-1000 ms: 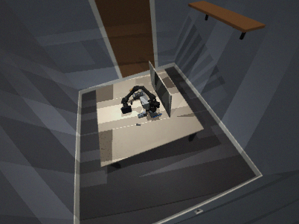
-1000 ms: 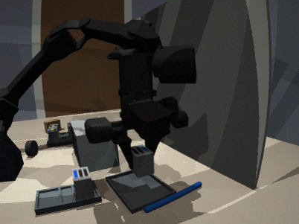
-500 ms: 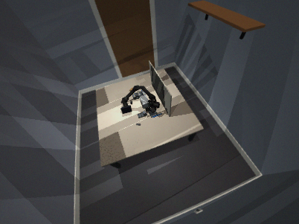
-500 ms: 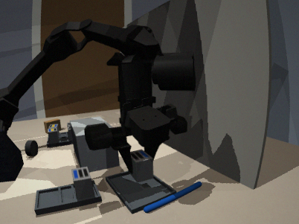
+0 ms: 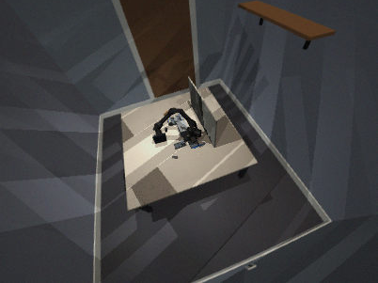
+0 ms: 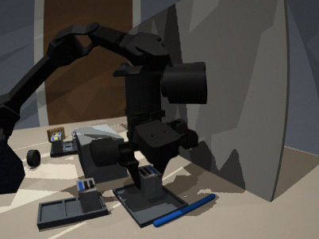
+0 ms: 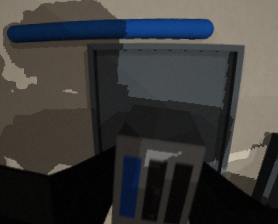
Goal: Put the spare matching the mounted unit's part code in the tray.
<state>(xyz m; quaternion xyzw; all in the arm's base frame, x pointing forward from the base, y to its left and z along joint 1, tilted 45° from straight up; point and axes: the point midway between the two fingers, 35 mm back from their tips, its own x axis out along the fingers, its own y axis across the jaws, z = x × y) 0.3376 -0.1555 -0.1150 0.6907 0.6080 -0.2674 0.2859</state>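
My gripper (image 6: 150, 179) (image 7: 155, 155) is shut on a grey spare with one blue and two black bars on its top. The held spare (image 6: 151, 187) (image 7: 160, 142) is upright, low within the outline of the dark tray (image 6: 152, 213) (image 7: 175, 75). Whether its base touches the tray floor is hidden. Another grey spare (image 6: 89, 195), also with a blue and two black bars, stands at the right end of a divided holder (image 6: 52, 213). A small unit (image 6: 57, 142) with blue and yellow marks stands at the back left; I cannot tell whether it is the mounted one.
A blue rod (image 6: 184, 210) (image 7: 165, 29) lies along the tray's near side. A tall grey panel (image 6: 246, 82) (image 5: 210, 123) stands to the right. A grey box (image 6: 99, 142) stands behind the holder. A black disc (image 6: 33, 158) stands near the arm's base at the left.
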